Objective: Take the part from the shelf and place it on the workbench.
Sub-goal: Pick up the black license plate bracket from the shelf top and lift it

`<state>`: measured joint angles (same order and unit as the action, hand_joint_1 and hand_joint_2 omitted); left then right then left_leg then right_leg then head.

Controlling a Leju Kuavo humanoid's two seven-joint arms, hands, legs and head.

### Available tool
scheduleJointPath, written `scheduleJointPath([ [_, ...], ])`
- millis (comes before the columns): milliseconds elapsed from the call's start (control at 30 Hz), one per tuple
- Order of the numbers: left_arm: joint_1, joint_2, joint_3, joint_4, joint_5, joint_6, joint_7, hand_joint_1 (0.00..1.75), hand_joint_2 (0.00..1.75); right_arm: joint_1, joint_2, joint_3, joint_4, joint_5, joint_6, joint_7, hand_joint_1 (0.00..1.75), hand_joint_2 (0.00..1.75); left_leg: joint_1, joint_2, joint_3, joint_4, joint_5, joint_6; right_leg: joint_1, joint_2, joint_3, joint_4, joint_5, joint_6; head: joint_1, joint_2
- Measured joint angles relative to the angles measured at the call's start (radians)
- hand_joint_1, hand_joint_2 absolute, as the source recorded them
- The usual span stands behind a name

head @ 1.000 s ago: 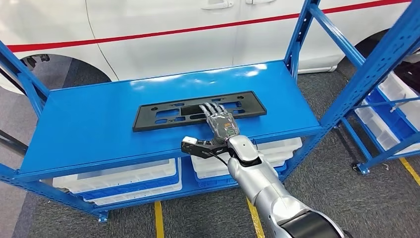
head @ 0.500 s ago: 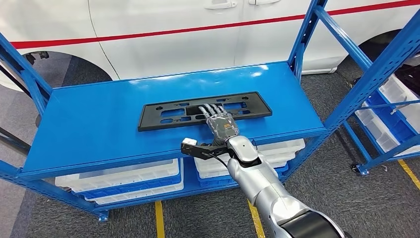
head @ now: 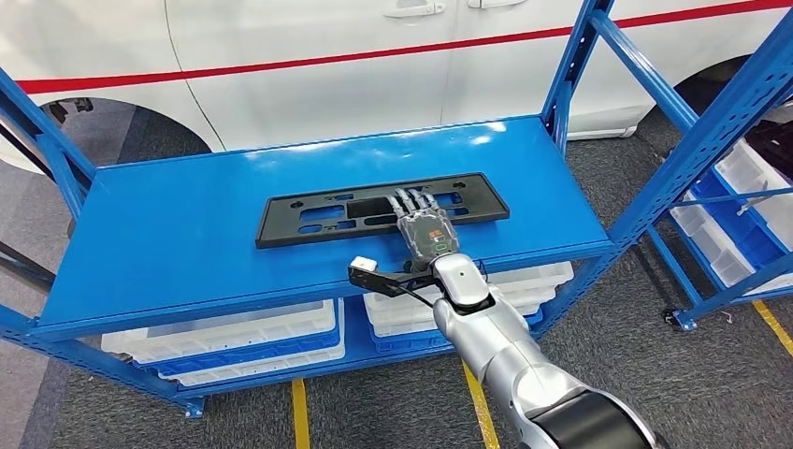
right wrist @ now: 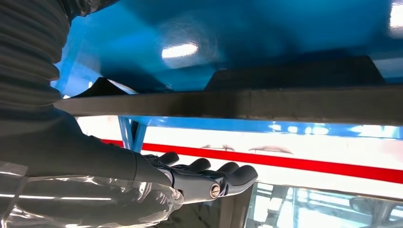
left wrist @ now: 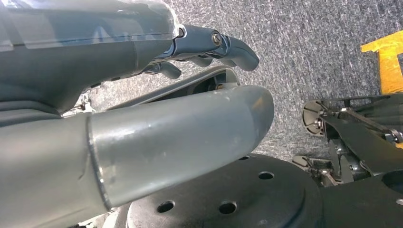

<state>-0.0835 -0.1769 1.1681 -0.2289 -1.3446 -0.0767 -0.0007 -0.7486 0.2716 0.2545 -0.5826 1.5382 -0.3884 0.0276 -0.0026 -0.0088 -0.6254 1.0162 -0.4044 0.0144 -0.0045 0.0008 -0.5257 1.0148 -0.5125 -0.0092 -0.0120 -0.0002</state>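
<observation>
Right hand (head: 427,233) lies flat over the black part (head: 382,208), its fingers (head: 411,200) stretched out side by side across the part's near edge; whether the thumb is under that edge I cannot tell. From my right wrist camera the fingers (right wrist: 209,176) look straight and close together. That part lies flat on the blue shelf (head: 168,234), near the middle. My left hand (left wrist: 142,95) hangs over grey carpet, fingers loosely curled, holding nothing.
</observation>
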Motion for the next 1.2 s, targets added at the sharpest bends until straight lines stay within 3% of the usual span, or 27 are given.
scheduleJointPath([
  [467, 0.000, 0.001, 0.000, 0.000, -0.007, -0.004, -0.005, 0.00, 0.00, -0.019, -0.013, 0.000, 0.027, 0.023, -0.027, 0.013, 0.00, 1.75, 0.001, 0.000, 0.000, 0.000, 0.000, 0.000, 0.001, 0.000, 0.000, 0.000, 0.000, 0.000, 0.000, 0.000],
  [500, 0.000, 0.001, 0.000, 0.000, -0.007, -0.004, -0.005, 0.00, 0.00, -0.019, -0.013, 0.000, 0.029, 0.024, -0.027, 0.013, 0.33, 1.75, 0.001, 0.000, 0.000, 0.000, 0.000, 0.000, 0.001, 0.000, 0.000, 0.000, 0.000, 0.000, 0.000, 0.000],
  [600, 0.000, 0.001, 0.000, 0.000, -0.007, -0.004, -0.005, 0.00, 0.00, -0.019, -0.013, 0.000, 0.034, 0.025, -0.026, 0.014, 1.63, 1.75, 0.001, 0.000, 0.000, 0.000, 0.000, 0.000, 0.001, 0.000, 0.000, 0.000, 0.000, 0.000, 0.000, 0.000],
  [633, 0.000, 0.001, 0.000, 0.000, -0.007, -0.004, -0.005, 0.00, 0.00, -0.019, -0.013, 0.000, 0.036, 0.025, -0.023, 0.014, 1.74, 1.75, 0.001, 0.000, 0.000, 0.000, 0.000, 0.000, 0.001, 0.000, 0.000, 0.000, 0.000, 0.000, 0.000, 0.000],
  [933, 0.000, 0.001, 0.000, 0.000, -0.004, -0.004, -0.009, 0.00, 0.00, -0.021, -0.013, -0.006, 0.055, 0.006, -0.010, -0.012, 1.74, 1.75, 0.001, 0.000, 0.001, 0.000, 0.000, 0.000, 0.001, 0.000, 0.001, 0.000, 0.000, 0.000, 0.000, 0.000],
  [1067, 0.000, 0.001, 0.000, 0.000, 0.000, 0.000, -0.009, 0.00, 0.00, -0.026, -0.013, -0.009, 0.056, 0.002, -0.013, -0.015, 1.40, 1.75, 0.002, 0.000, 0.003, 0.000, 0.000, 0.000, 0.001, 0.000, 0.001, 0.000, -0.001, 0.000, 0.000, 0.000],
  [1200, 0.000, 0.001, 0.000, 0.000, 0.001, 0.003, -0.009, 0.00, 0.00, -0.029, -0.013, -0.015, 0.056, 0.001, -0.023, -0.016, 1.36, 1.75, 0.002, 0.000, 0.003, 0.000, 0.000, 0.000, 0.001, 0.000, 0.002, 0.000, -0.001, -0.001, 0.000, 0.000],
])
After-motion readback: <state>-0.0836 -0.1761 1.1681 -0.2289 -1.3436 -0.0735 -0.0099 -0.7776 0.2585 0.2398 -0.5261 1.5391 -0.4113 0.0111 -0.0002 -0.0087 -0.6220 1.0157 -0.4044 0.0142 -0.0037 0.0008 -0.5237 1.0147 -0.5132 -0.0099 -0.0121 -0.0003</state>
